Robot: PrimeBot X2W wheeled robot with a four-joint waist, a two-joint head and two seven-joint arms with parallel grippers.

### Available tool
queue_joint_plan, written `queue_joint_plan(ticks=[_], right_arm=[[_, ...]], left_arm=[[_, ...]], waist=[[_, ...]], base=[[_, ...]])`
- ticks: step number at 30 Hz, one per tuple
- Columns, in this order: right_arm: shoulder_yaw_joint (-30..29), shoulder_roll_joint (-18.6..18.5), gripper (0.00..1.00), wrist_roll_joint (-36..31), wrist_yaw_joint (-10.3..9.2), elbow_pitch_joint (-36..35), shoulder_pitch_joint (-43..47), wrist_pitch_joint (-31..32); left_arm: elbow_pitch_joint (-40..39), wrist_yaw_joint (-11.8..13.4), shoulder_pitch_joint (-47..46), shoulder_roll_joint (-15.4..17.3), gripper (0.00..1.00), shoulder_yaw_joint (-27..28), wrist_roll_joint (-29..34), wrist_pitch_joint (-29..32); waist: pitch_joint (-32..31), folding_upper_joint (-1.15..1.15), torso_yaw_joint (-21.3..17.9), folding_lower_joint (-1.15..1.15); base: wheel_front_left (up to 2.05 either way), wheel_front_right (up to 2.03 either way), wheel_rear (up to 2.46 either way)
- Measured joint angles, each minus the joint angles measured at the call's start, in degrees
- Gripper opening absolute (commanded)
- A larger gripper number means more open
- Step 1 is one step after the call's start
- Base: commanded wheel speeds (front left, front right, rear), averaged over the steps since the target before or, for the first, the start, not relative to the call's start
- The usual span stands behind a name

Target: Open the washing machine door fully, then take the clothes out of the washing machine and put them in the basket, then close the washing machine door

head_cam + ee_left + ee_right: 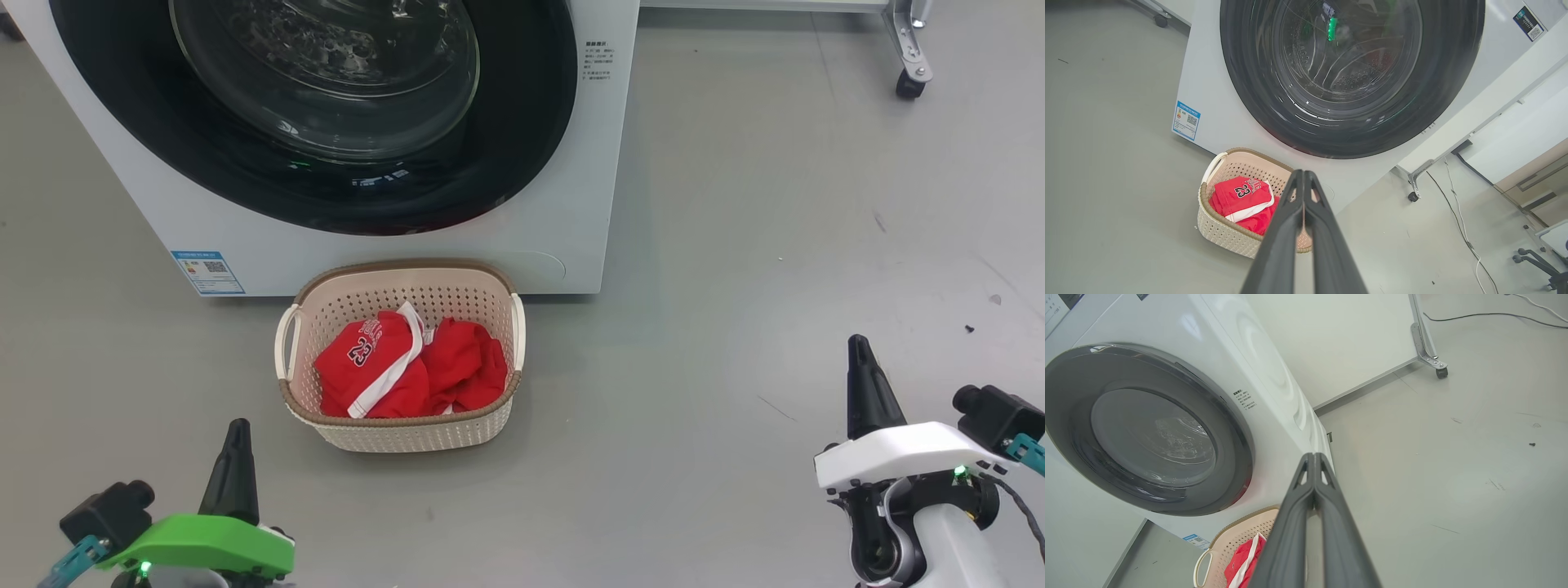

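Left gripper [237,431], green housing, lower left of the head view: both dark fingers pressed together to one point, holding nothing; its wrist view shows the same closed pair [1303,174].

Right gripper [858,347], white housing, lower right: fingers likewise closed tight and empty, confirmed in its wrist view [1314,458].

Basket [408,437], cream perforated plastic, brown woven-look rim, white side handles: stands on the grey floor [735,327] between the two grippers and just in front of the washer's base.

Clothes [392,367], red with white trim: lying bunched inside the basket. One piece faces up with a black, white-outlined "23" [1242,190]; an arc of small white lettering above the number is too small to read.

Washing machine [571,237], white front-loader. Washing machine door [526,122], glossy black ring around a bulging clear window: shut, flush with the front panel; the perforated steel drum shows through the glass.

Blue label [208,272], lower left corner of the front panel: carries a QR code and fine print, illegible. Block of small dark print [598,61] beside the door's right edge: illegible. Dark sticker [1529,22] with a QR code on the upper panel: text unreadable.

Castor [909,84] on a metal frame leg, on the floor well to the washer's right.
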Motion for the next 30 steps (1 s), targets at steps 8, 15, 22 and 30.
queue_joint_plan(ticks=[8,15,22,30], right_arm=[[-0.7,0.0,0.00,4.6,0.00,0.0,0.2,1.2],[-1.4,0.0,0.00,8.6,0.00,0.0,0.2,2.4],[-2.2,0.0,0.00,12.9,0.00,0.0,0.2,3.6],[-2.8,0.0,0.00,17.7,0.00,0.0,0.2,4.9]], left_arm=[[-0.1,0.0,0.0,0.0,0.00,0.6,-4.3,1.3],[-0.3,0.0,0.0,0.0,0.00,1.5,-7.8,2.5],[-0.4,0.0,0.0,0.0,0.00,1.9,-11.4,3.5],[-0.7,0.0,0.0,0.0,0.00,2.6,-15.6,4.9]], waist=[[-0.3,0.00,0.0,0.00],[-0.6,0.00,0.0,0.00],[-1.0,0.00,0.0,0.00],[-1.3,0.00,-0.1,0.00]], base=[[0.00,0.00,0.00],[0.00,0.00,0.00],[0.00,0.00,0.00],[0.00,0.00,0.00]])
